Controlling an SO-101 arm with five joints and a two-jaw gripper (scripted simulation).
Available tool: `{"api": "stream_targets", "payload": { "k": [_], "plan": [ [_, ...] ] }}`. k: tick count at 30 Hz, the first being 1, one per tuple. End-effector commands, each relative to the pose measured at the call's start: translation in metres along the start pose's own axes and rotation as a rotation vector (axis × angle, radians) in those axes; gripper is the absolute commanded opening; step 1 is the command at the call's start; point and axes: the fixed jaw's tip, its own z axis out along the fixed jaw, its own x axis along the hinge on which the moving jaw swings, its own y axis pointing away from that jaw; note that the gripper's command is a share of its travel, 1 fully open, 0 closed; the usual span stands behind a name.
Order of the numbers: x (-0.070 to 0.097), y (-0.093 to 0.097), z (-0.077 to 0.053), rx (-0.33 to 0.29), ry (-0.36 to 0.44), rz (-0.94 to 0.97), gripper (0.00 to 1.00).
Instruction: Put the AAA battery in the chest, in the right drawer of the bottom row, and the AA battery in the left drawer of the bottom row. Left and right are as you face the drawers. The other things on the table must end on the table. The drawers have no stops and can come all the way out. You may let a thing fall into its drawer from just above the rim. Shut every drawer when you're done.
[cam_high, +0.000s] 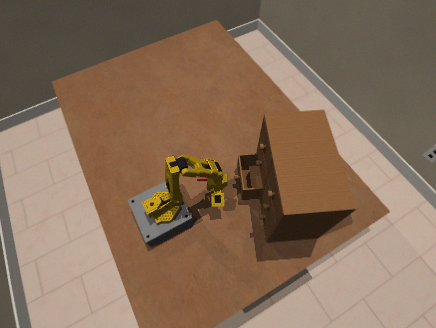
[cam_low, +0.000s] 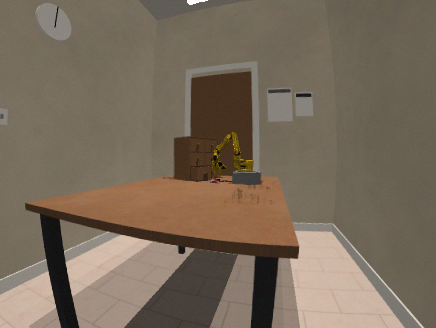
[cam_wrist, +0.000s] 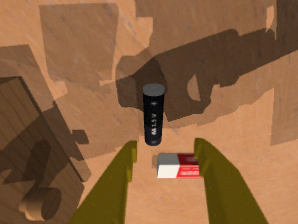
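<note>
A black battery (cam_wrist: 153, 114) stands upright on the table just ahead of my fingertips in the wrist view; I cannot tell whether it is the AA or the AAA. My gripper (cam_wrist: 167, 150) hangs above the table, partly open with nothing between the fingers. A red and white eraser (cam_wrist: 178, 165) lies on the table below the gap, nearer the right finger. The wooden chest (cam_high: 300, 175) stands to the right of the arm, with one drawer (cam_high: 250, 176) pulled out toward my gripper (cam_high: 217, 199). I cannot see a second battery.
The open drawer's front and round knob (cam_wrist: 37, 204) show at the lower left of the wrist view, close to the left finger. The arm's grey base (cam_high: 159, 216) sits left of the gripper. The eraser shows as a red spot (cam_low: 215, 182) in the exterior view.
</note>
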Motion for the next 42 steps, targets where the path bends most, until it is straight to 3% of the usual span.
{"api": "stream_targets", "payload": {
  "k": [1, 6, 11, 23, 26, 42],
  "plan": [
    [-0.001, 0.000, 0.002, 0.004, -0.001, -0.003, 0.21],
    [-0.001, 0.000, 0.002, 0.004, -0.001, -0.003, 0.21],
    [0.000, 0.001, 0.019, 0.004, -0.001, -0.006, 0.21],
    [0.000, 0.001, 0.019, 0.004, -0.001, -0.006, 0.21],
    [0.000, 0.000, 0.029, 0.004, 0.000, -0.008, 0.21],
    [0.000, 0.000, 0.030, 0.004, 0.000, -0.008, 0.21]
  ]
}}
